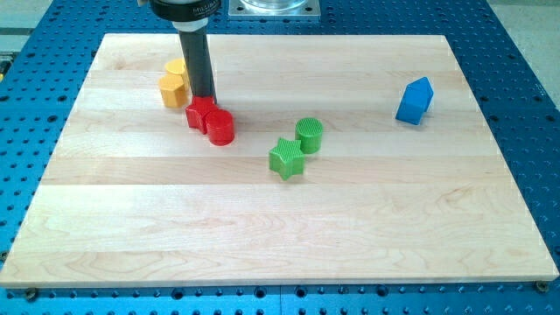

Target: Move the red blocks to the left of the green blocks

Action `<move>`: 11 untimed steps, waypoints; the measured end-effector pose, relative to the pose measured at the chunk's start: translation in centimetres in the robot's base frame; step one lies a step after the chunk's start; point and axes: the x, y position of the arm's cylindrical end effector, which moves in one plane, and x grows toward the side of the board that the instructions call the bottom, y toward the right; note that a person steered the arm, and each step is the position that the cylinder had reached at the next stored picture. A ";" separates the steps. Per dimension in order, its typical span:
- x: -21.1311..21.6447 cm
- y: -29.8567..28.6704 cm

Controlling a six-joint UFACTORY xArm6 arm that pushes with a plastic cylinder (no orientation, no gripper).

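Tool contact comes first: the rod's lower end, called my tip [204, 96], rests on the worktop [262, 236] just behind the red blocks, touching or nearly touching the back of the red star-like block [199, 113]; having no jaws, it grasps nothing and can only press sideways. Touching that block on the view's right is the red cylinder [220, 128]. Just toward the view's left of the rod stand two yellow blocks [174, 85], close together. Toward the view's right, apart from the reds, lie the green star [286, 158] and the green cylinder [309, 136], so the reds already sit on the greens' left. A blue house-shaped block [415, 101] stands well apart at the far right. Judging by looks, the reds are light, rigid and slide easily; the cylinder may roll off a push, so pressing centrally on a flat face seems safest.
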 end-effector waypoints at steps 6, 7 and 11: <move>2.5 2.0; 2.5 4.4; 2.5 0.5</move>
